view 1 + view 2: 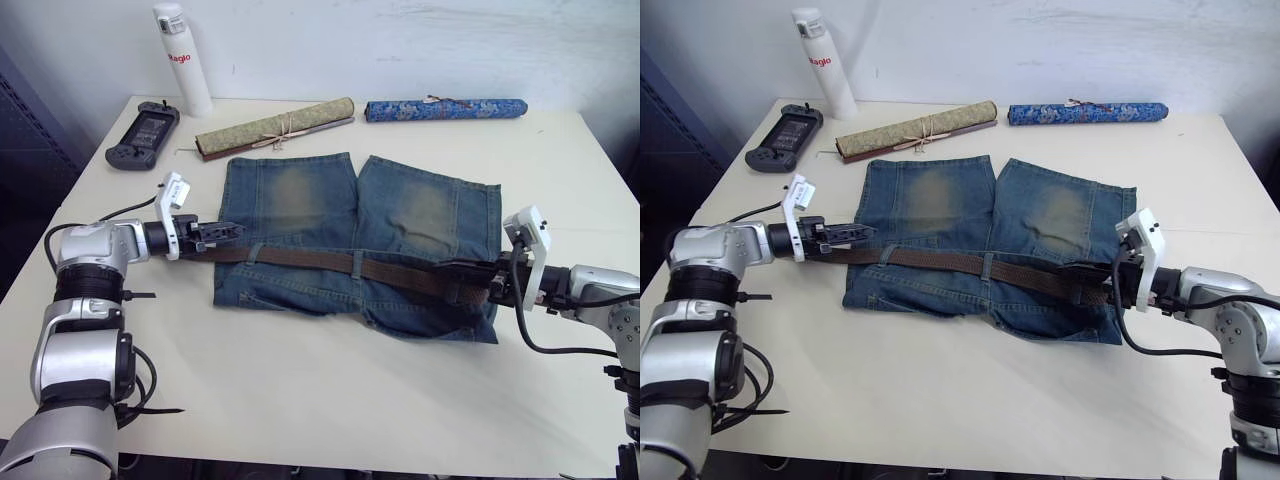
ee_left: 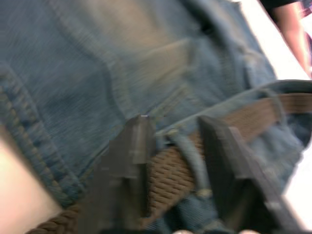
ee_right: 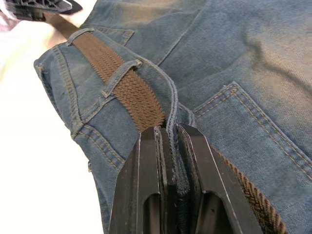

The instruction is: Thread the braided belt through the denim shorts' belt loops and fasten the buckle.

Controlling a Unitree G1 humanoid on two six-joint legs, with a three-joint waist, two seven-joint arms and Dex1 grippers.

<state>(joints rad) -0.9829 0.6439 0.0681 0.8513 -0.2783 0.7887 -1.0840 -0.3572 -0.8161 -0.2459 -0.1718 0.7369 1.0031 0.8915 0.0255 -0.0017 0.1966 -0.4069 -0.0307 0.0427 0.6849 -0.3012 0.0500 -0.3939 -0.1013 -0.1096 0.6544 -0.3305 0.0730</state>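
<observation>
The braided belt (image 1: pixel 330 262) lay along the waistband of the denim shorts (image 1: pixel 400 215) on the table (image 1: pixel 330 400), through the belt loops (image 3: pixel 118 78). Left gripper (image 2: pixel 178 141) straddled the belt, jaws apart; right gripper (image 3: pixel 168 134) was clamped on a denim fold beside it. Belt looked light, floppy and grippy, best pinched flat near its end.

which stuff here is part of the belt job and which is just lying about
Part of the job:
- denim shorts
- braided belt, lying along the waistband
- belt loops
- left end effector
- right end effector

Lying about:
- white bottle
- black handheld controller
- tan roll
- blue patterned roll
</observation>
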